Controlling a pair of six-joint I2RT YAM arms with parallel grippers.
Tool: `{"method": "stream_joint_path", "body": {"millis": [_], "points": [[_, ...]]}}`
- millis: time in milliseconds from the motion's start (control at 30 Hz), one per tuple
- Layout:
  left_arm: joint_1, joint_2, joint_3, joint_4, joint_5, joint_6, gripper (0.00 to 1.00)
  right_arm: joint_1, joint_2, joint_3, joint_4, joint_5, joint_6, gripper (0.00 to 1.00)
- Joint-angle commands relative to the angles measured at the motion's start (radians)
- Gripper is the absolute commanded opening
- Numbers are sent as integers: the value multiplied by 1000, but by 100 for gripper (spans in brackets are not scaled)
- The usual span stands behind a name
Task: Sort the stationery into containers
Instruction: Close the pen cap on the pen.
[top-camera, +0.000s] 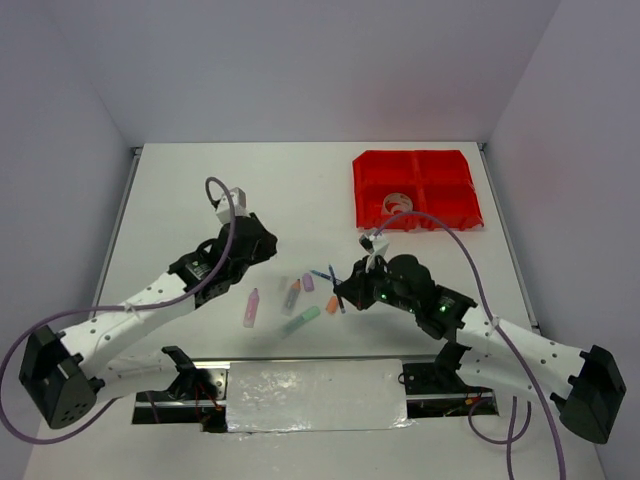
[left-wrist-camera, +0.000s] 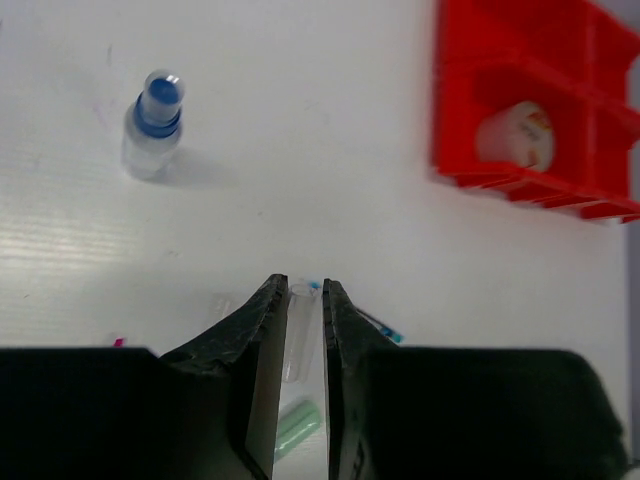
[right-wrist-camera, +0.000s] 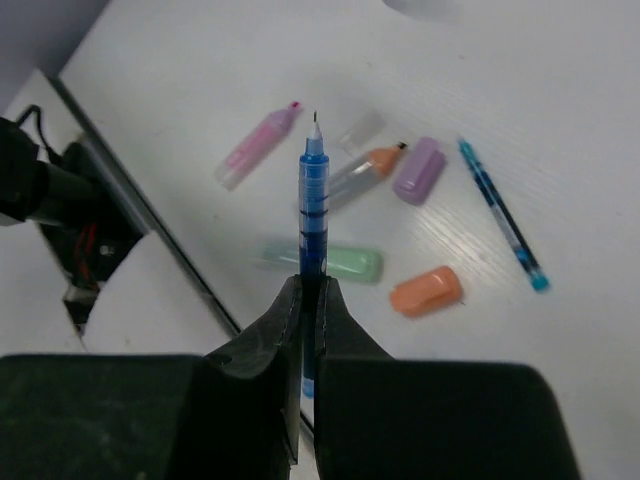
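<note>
Right gripper (right-wrist-camera: 308, 290) pinches a slim blue pen (right-wrist-camera: 313, 200): ribbed barrel, needle tip. Left gripper (left-wrist-camera: 304, 300) nearly closed, clear tube (left-wrist-camera: 298, 330) showing in the slit; grip uncertain. Glossy red bins (left-wrist-camera: 460, 100), square-walled.

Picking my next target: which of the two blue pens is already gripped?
The dark blue pen, nib outward, clamped in the right pincer. The other, a thinner turquoise-patterned pen, lies loose on the table near the orange cap.
</note>
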Motion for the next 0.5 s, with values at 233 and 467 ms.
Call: {"method": "stream_joint_path", "body": {"millis": [233, 467], "points": [[-5, -195, 73, 305, 139, -8, 0, 189, 19, -2, 436, 211, 92, 0], [-3, -248, 40, 381, 231, -77, 0, 226, 111, 84, 507, 174, 37, 0]]}}
